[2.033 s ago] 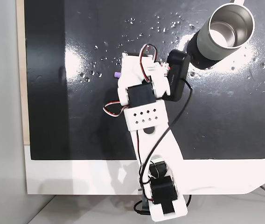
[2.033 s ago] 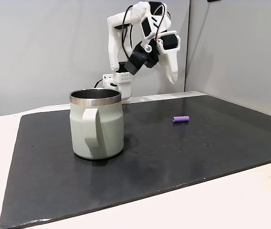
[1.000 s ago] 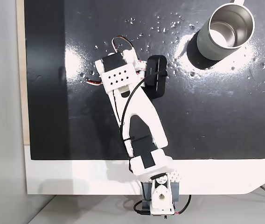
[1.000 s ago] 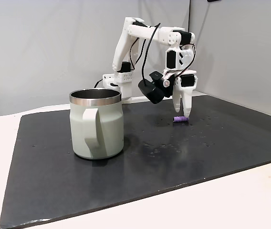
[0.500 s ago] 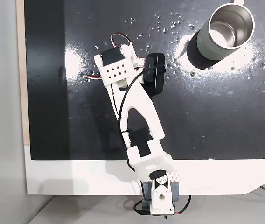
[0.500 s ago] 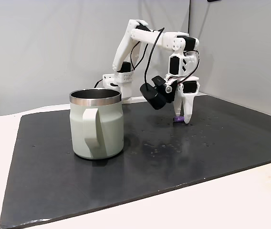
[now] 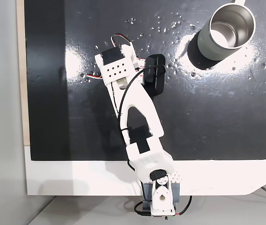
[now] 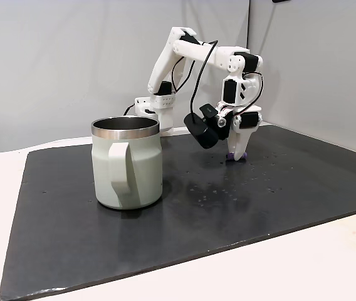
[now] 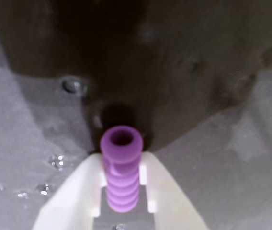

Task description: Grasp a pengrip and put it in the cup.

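In the wrist view the light-purple ribbed pengrip (image 9: pixel 121 179) lies flat between my two white fingers (image 9: pixel 83 182), which press against both its sides. My gripper (image 9: pixel 121 163) is shut on it. From the side fixed view, the gripper (image 8: pixel 236 154) is down at the black mat, and a bit of purple pengrip (image 8: pixel 230 157) shows at its tips. The metal cup (image 8: pixel 128 166) with a grey-green wall stands upright well to the left there. Seen from the top-down fixed view, the cup (image 7: pixel 231 26) is at the mat's top right, and my wrist (image 7: pixel 116 70) covers the gripper and the pengrip.
A black mat (image 7: pixel 226 117) covers the white table (image 7: pixel 77 178), with small water drops (image 7: pixel 166 26) near the top. The black wrist camera (image 8: pixel 202 128) hangs beside the gripper. Grey walls (image 8: pixel 316 69) stand behind and to the right.
The arm swung left and came down over the pengrip lying on the mat. The fingers, open around it half a second ago, have shut on it.
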Robot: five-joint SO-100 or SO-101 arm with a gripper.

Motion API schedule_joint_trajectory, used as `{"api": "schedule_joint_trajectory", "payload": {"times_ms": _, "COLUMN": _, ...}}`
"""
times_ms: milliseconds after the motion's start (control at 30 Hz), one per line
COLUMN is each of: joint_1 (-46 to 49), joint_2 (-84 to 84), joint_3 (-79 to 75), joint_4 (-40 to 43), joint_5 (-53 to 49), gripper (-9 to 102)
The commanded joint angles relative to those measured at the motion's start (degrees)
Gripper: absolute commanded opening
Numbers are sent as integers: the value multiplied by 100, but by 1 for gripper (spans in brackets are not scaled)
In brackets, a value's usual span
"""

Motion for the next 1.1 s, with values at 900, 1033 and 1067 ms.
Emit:
{"api": "schedule_joint_trajectory", "payload": {"times_ms": 900, "joint_1": 1292, "joint_2": 3146, "joint_3": -2197, "joint_4": 1116, "joint_5": -932, "gripper": 0}}
{"api": "schedule_joint_trajectory", "payload": {"times_ms": 1033, "joint_1": 2092, "joint_2": 3173, "joint_3": -2435, "joint_4": 1134, "joint_5": -1222, "gripper": 0}}
{"api": "schedule_joint_trajectory", "payload": {"times_ms": 1067, "joint_1": 2285, "joint_2": 3129, "joint_3": -2479, "joint_4": 1134, "joint_5": -1283, "gripper": 0}}
